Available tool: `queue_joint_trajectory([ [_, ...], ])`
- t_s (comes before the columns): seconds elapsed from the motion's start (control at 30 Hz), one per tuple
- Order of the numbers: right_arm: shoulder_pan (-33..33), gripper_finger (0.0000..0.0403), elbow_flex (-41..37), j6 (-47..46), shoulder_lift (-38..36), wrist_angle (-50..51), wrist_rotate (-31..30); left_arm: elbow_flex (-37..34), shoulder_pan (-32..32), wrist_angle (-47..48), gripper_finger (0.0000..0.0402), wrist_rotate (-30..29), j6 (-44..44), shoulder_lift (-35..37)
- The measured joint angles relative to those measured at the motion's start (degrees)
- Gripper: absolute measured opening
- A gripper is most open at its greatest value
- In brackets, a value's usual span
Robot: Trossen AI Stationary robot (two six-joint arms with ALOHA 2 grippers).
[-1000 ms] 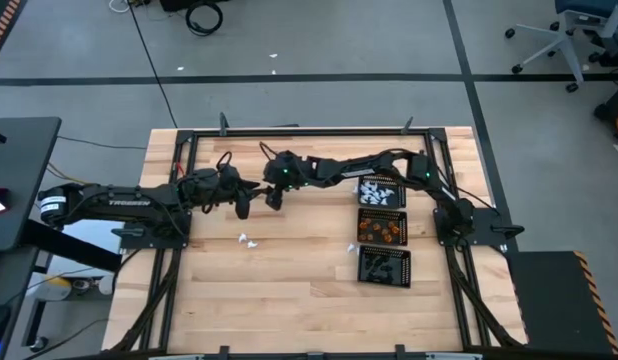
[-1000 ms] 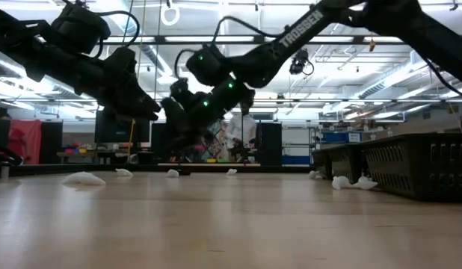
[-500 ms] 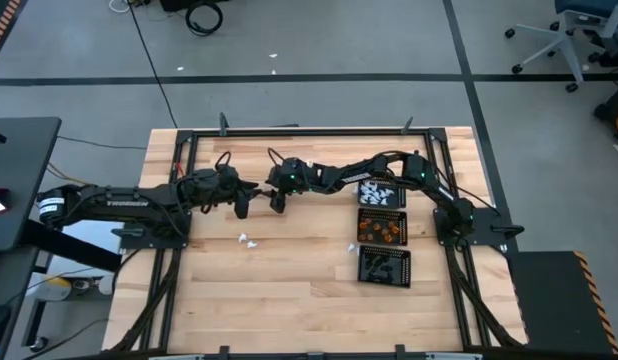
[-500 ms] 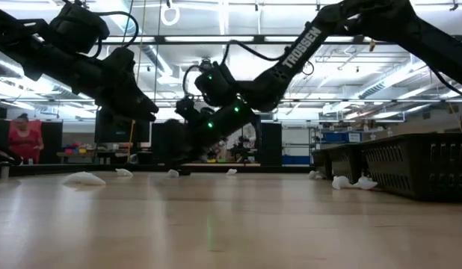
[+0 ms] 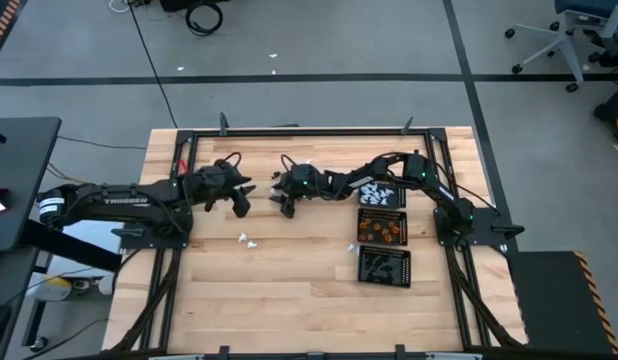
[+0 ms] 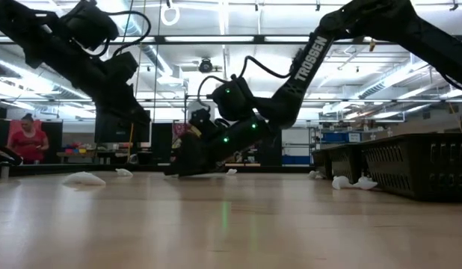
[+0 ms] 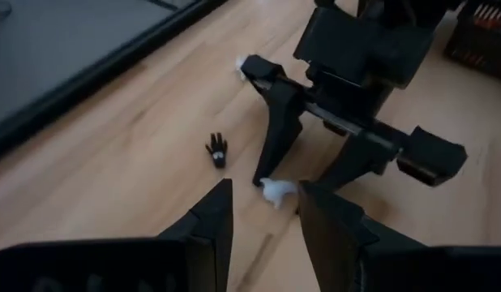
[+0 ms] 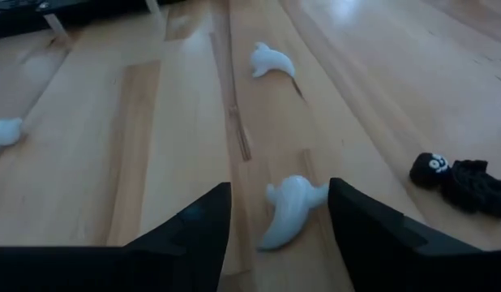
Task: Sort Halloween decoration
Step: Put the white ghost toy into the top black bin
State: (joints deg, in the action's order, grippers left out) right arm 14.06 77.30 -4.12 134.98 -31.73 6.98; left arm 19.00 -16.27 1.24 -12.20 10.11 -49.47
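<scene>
The right gripper [image 5: 286, 203] is low over the wooden table [image 5: 289, 290] near its far middle, its two fingers spread apart and tipped down to the boards; in the right wrist view a white ghost trinket [image 8: 289, 209] lies on the wood between the two fingertips [image 8: 203, 217], not clamped. That view shows three more loose pieces on the table: a second white ghost [image 8: 271, 59] farther ahead, a third white piece [image 8: 5, 131] off to one side, and one black skull-faced trinket [image 8: 457, 180] on the other side. The left gripper [image 5: 242, 203] hangs just beside the right one, a little above the surface, its fingers parted with nothing between them. Its wrist camera looks at the right gripper's spread fingers [image 7: 276, 122] touching the table, with one white piece [image 7: 276, 191] between them, another white bit [image 7: 239, 65] behind the finger, and one small black trinket [image 7: 217, 149] lying apart on the boards. From above, a small white cluster [image 5: 248, 240] lies on the open wood nearer the front, and one white piece [image 5: 353, 248] sits just beside the trays. Three square black mesh trays stand in a row on the right side of the table: the far tray [image 5: 381, 193] holds white pieces, the middle tray [image 5: 382, 228] orange ones, and the near tray [image 5: 385, 265] black ones. In the low view a person in red [image 6: 24, 138] shows in the room behind.
</scene>
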Motion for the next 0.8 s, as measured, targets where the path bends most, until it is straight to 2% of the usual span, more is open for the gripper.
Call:
queue_joint_trajectory([
  [0.2,0.0,0.0188,-0.5,0.1,0.5,-2.1,0.0,1.3,0.0,-0.5,0.0126,0.0,-2.0,0.0],
  [0.63,0.1,0.0078,-0.6,1.7,0.7,-2.6,-1.8,1.3,0.0,-0.6,0.0126,0.1,-0.3,0.0],
  [0.8,0.1,0.0058,-0.6,1.7,0.7,-2.6,-1.7,1.3,0.0,-0.6,0.0126,0.2,-0.2,0.0],
])
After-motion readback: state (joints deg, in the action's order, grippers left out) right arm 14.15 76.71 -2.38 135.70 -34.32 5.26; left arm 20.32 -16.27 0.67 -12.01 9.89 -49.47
